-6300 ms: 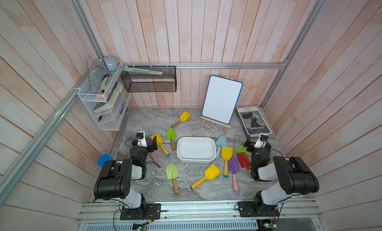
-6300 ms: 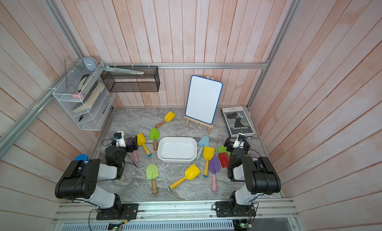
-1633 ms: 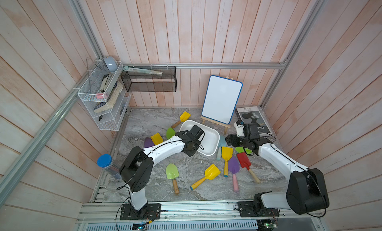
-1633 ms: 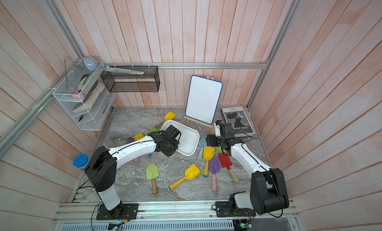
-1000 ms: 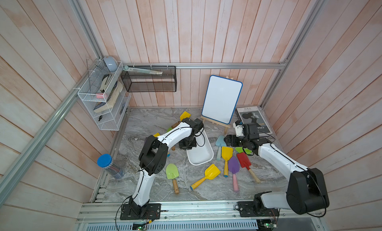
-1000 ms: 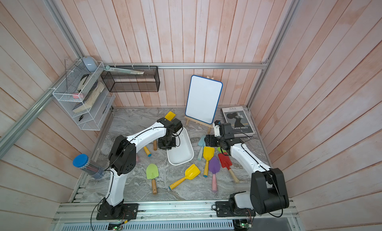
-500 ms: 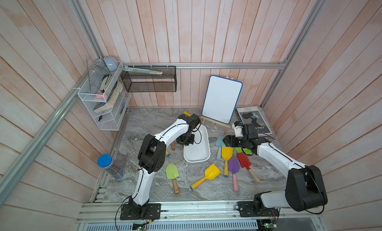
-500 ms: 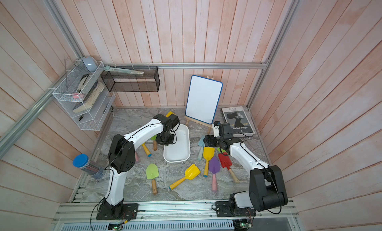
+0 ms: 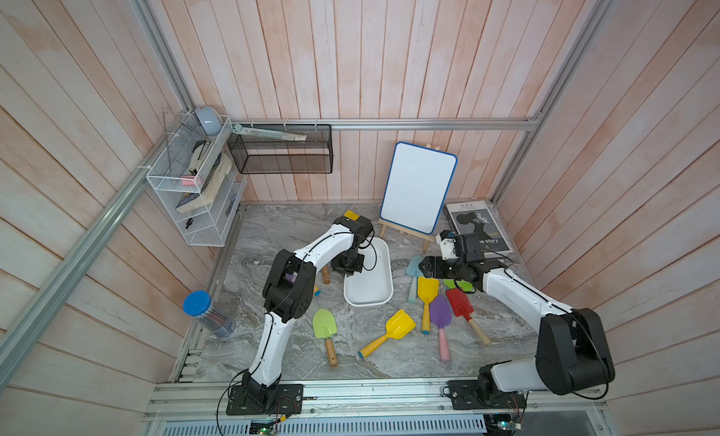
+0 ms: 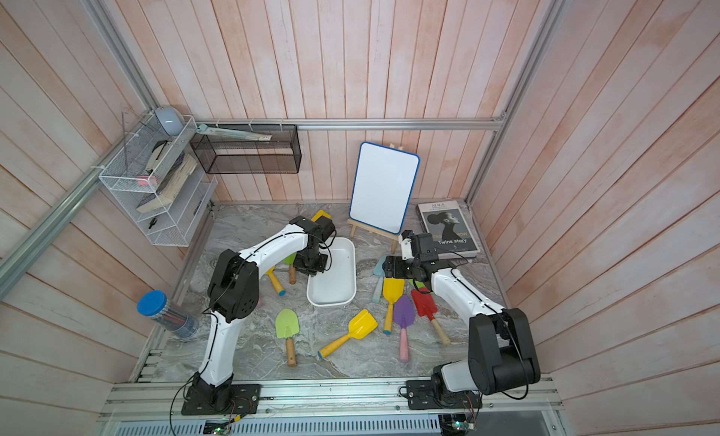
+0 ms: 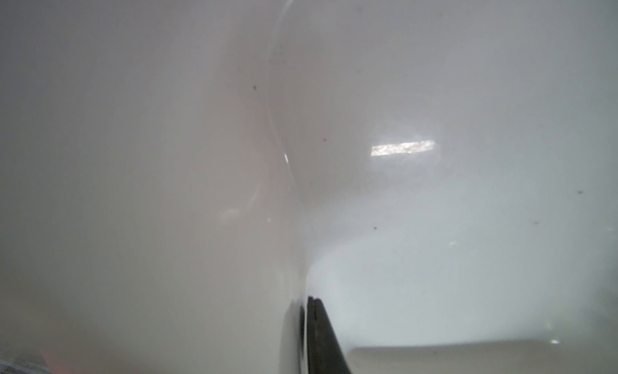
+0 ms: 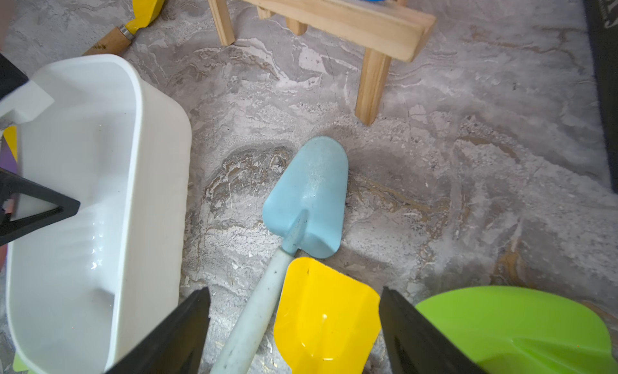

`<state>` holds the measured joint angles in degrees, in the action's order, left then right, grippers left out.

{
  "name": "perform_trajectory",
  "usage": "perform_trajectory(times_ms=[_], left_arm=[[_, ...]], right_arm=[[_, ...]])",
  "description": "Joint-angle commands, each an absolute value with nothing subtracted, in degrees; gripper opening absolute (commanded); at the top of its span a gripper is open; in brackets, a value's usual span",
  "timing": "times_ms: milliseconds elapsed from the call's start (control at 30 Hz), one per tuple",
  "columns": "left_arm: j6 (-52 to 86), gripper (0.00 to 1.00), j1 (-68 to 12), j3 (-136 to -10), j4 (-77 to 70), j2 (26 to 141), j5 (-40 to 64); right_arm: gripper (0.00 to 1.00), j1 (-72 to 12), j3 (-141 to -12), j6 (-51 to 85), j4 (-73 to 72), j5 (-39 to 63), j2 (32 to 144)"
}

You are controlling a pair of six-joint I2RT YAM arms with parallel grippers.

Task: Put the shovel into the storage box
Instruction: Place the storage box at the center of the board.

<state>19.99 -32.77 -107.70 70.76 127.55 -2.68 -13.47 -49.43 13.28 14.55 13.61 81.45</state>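
Storage box (image 9: 370,288): white tub on the marble worktop (image 9: 288,227), mid-scene between the two arms. Its long axis runs from the robot toward the back wall. It shows in both top views (image 10: 335,288).
Left fingers (image 11: 317,332): narrow, clamped on the box's long wall on the robot's left side. White plastic fills the wrist view, with one dark finger flat against it.
Right fingers (image 12: 180,332): wide apart, holding nothing, low over the shovels just right of the box.
Between the right fingers: the handle of the light blue shovel (image 12: 307,195) and the blade of the yellow shovel (image 12: 321,308). Whether the fingers touch either cannot be told.
Light blue shovel (image 9: 413,264): flat on the worktop just beside the box's right wall, blade toward the easel (image 9: 419,188), handle toward the robot.
Yellow shovel (image 9: 427,293): on the worktop, its blade just beside the blue handle.
Lime shovel (image 12: 501,322): its blade lies outside the right-hand finger.
Purple shovel (image 9: 441,311), red shovel (image 9: 459,303): on the worktop near the yellow one, on its right.
Second yellow shovel (image 9: 397,325), green wooden-handled shovel (image 9: 324,325): nearer the robot than the box, apart from it.
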Motion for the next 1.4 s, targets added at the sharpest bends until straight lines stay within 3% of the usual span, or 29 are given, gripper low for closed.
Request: perform_trajectory(times_ms=[0, 467, 600, 867, 1167, 1367], left_arm=[[18.9, 0.06, -32.7, -108.5, 70.9, 129.3, -1.4], [18.8, 0.2, -32.7, -116.8, 78.0, 132.4, -2.2], [18.6, 0.4, -32.7, -119.9, 80.0, 133.0, -2.9], [18.1, 0.62, -32.7, -122.8, 82.4, 132.9, -5.6], [19.0, 0.75, -32.7, -127.3, 81.6, 125.4, -8.3], [20.4, 0.76, -32.8, -123.3, 76.7, 114.5, -12.1]], right_arm=[[0.84, -13.9, -49.7, 13.1, 14.0, 14.2, 82.2], [0.85, -14.0, -49.3, 12.5, 13.3, 14.6, 82.7], [0.85, -14.0, -49.7, 12.4, 13.2, 15.0, 83.1], [0.85, -14.0, -49.8, 12.2, 13.0, 15.3, 83.4], [0.85, -13.8, -52.2, 12.6, 16.8, 9.2, 81.9], [0.86, -10.5, -57.1, 9.2, 25.8, 0.4, 79.5]])
